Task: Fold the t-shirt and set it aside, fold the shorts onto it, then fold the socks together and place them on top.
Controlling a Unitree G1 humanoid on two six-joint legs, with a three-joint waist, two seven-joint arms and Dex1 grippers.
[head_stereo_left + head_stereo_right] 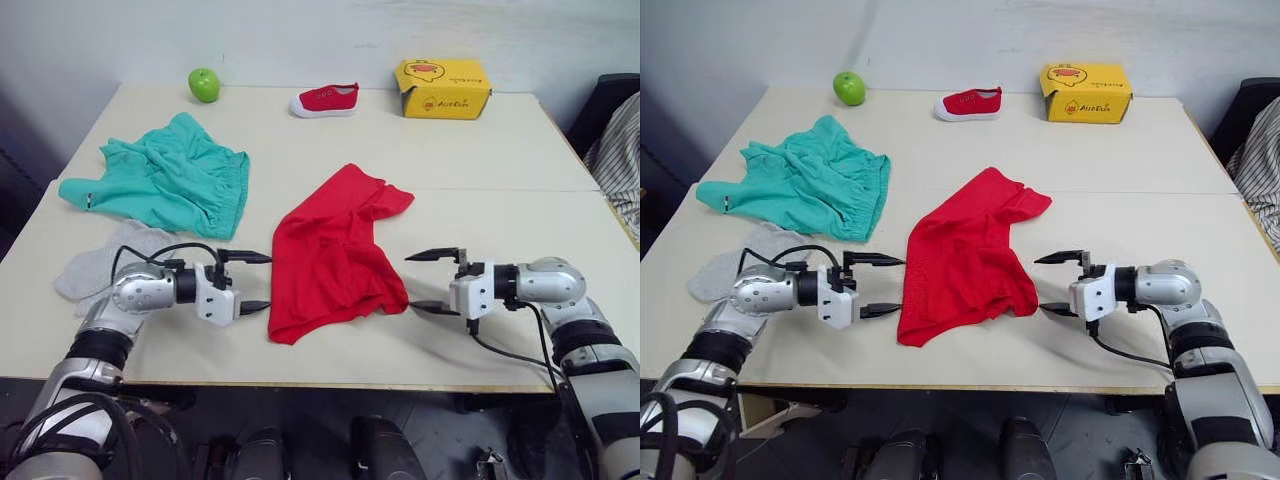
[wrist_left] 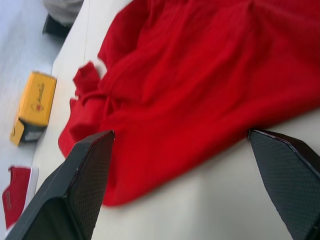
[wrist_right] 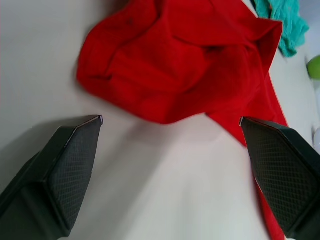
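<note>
- socks [image 1: 100, 268]: near-left table [image 1: 480, 150] edge, partly behind left arm.
- shorts [image 1: 160, 178]: bunched, far-left, just beyond the left gripper.
- left gripper [image 1: 253, 282]: jaws apart, empty, pointing at t-shirt's left edge, just beside it.
- t-shirt [image 1: 330, 250]: crumpled, table centre, between the two grippers.
- right gripper [image 1: 432, 281]: jaws apart, empty, lower tip just beside t-shirt's right hem.
- Far edge: green apple [image 1: 204, 84], red shoe [image 1: 325, 100], yellow box [image 1: 441, 88]; box print not legible.
</note>
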